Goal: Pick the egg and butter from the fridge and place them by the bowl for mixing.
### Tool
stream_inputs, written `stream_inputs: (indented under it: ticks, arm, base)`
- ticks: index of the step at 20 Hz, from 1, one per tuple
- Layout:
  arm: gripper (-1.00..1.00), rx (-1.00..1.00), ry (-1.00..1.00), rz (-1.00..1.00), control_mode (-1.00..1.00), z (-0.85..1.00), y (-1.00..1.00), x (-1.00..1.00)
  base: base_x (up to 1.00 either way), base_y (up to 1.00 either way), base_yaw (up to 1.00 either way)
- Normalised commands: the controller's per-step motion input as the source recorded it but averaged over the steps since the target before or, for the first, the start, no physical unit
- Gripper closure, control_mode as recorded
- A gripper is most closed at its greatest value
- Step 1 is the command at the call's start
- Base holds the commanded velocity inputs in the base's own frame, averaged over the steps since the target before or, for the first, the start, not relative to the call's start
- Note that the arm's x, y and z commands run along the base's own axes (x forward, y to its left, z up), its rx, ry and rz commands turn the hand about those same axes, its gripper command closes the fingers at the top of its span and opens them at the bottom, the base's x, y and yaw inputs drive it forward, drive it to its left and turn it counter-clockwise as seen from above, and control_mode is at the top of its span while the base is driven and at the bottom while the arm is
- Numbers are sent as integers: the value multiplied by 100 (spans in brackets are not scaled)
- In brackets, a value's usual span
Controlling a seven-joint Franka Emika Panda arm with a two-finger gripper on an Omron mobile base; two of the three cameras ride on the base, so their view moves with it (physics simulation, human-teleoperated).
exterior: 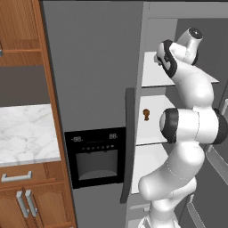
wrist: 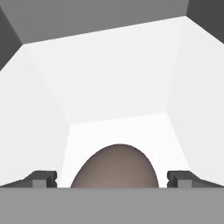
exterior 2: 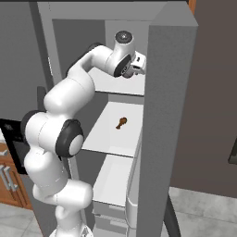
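The two-finger gripper (wrist: 112, 181) stands spread wide, the rounded grey-brown egg (wrist: 114, 168) between its dark tips on the tall grey fridge's (exterior: 95, 67) white upper shelf; contact seems unlikely. The dispenser display digits are all eights.

Small brown stalked mushroom-like item (exterior: 146, 114) lying on a white middle shelf, well apart from anything else there, stalk pointing down and toward the front edge as seen from the right base camera. Wooden cabinets (exterior: 26, 26) on the far left, upper unit with a warm brown panelled front. White marble-veined countertop (exterior: 24, 133) beneath, running back to a plain grey wall (exterior: 22, 87). Below the counter, a drawer with a pale metal handle (exterior: 16, 177) and two doors with paired upright handles (exterior: 26, 203). Grey tiled floor (exterior 2: 203, 208) at lower right.
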Motion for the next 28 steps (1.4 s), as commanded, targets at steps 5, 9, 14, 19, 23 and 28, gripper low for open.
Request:
stream_inputs:
  ticks: [5,9,14,19,23,28]
  arm:
    - [-100,1,0,0,-100,-19,0,0]
    - [-100,2,0,0,-100,-21,0,0]
    - [100,1,0,0,-100,-23,0,0]
    - [100,2,1,0,-100,-28,8,12]
    - [100,1,0,0,-100,-27,6,2]
    - [100,1,-1,0,-100,-10,13,-26]
  base:
    - [0,0,0]
    - [0,0,0]
    - [0,0,0]
    - [0,0,0]
    - [0,0,0]
    - [0,0,0]
